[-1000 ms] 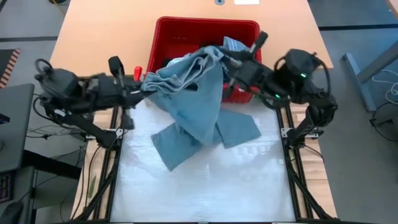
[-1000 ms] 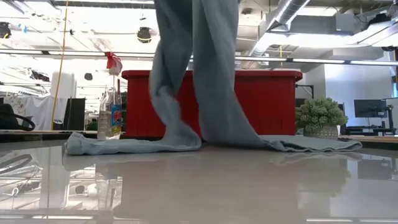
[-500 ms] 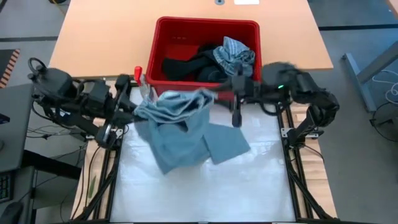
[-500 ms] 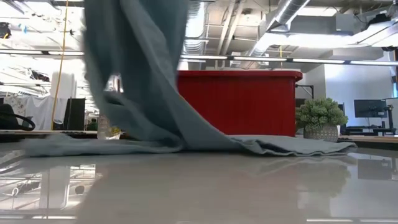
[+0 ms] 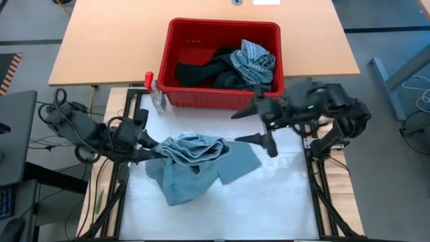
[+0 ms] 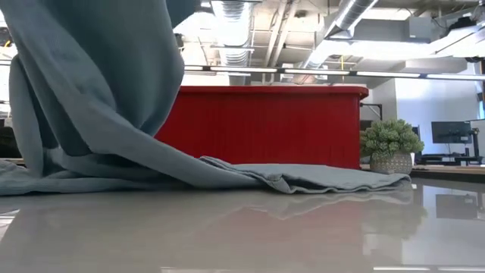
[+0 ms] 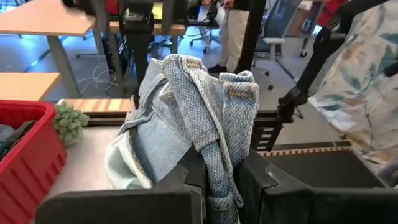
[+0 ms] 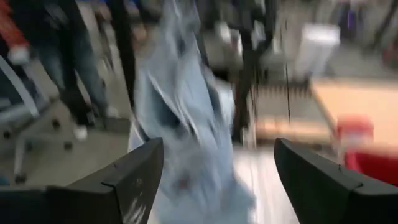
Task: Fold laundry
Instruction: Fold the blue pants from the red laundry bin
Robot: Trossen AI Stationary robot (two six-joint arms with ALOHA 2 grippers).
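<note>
High view, step: I judge I'm laying out the light blue garment (image 5: 196, 161) on the white mat (image 5: 269, 208) so it can be folded; to do that well I'd re-grip with the free arm at a far corner and pull the two holds apart until the cloth lies flat.
High view, left gripper (image 5: 149, 152): clamped on the bunched left edge of the garment, high over the mat.
High view, right gripper (image 5: 259, 126): jaws spread wide, holding nothing, near the front of the red basket (image 5: 176, 64) and apart from the garment.
High view, rest of the laundry (image 5: 232, 64): a dark piece and a grey-blue striped piece heaped in the basket.
Low view, garment: one part hangs from above, the rest trails flat across the mat towards the small green potted plant (image 6: 390, 142); I'd lower the hanging part slowly so it doesn't fold under itself.
Left wrist view, grip: my fingers (image 7: 186, 183) pinch a thick roll of several layers of the cloth, so I judge the hold is on a bundle, not a single edge.
Left wrist view, cloth: woven, pale blue, hemmed, soft and limp.
Right wrist view, pincer: both fingers (image 8: 134, 171) stand far apart with nothing between them; the garment hangs well ahead, blurred.
</note>
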